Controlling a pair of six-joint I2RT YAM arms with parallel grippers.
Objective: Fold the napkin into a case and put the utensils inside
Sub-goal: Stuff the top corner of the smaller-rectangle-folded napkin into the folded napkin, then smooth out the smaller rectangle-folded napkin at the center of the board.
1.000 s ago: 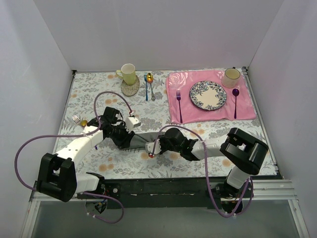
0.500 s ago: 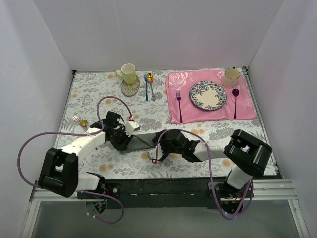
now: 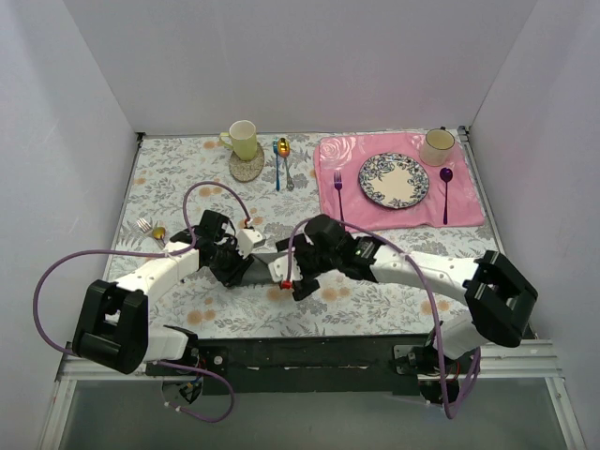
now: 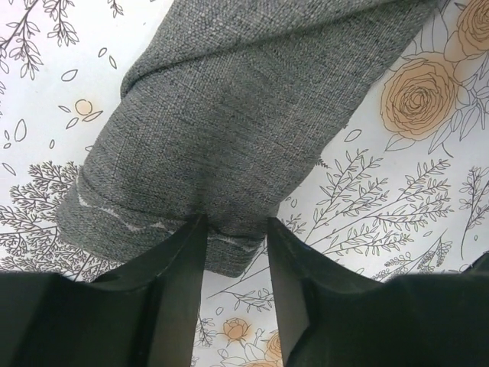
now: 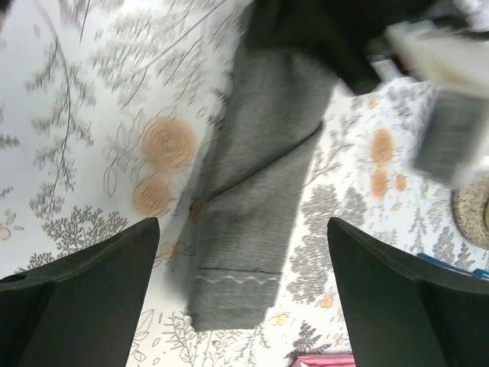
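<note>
The napkin (image 3: 263,268), a dark grey cloth folded into a narrow strip, lies on the floral tablecloth between my two grippers. My left gripper (image 3: 234,265) rests on its left end. In the left wrist view the left gripper (image 4: 234,223) stands partly open, its fingertips (image 4: 187,252) pressing on the stitched hem of the napkin (image 4: 229,115), which lies flat in the gap. My right gripper (image 3: 293,275) hovers wide open above the other end. The right wrist view shows the right gripper (image 5: 243,223) well clear of the napkin (image 5: 256,229). The silver fork (image 3: 142,225) and gold spoon (image 3: 159,232) lie at the far left.
A pink placemat (image 3: 464,208) at the back right carries a patterned plate (image 3: 394,180), a purple fork (image 3: 339,202), a purple spoon (image 3: 446,192) and a cup (image 3: 437,145). A pale mug (image 3: 243,140) on a coaster and a blue-handled spoon (image 3: 277,161) stand at the back centre.
My right gripper has let go of the napkin's right end, opened wide and risen over the strip as its arm stretched forward. The left gripper has stayed on the left end.
</note>
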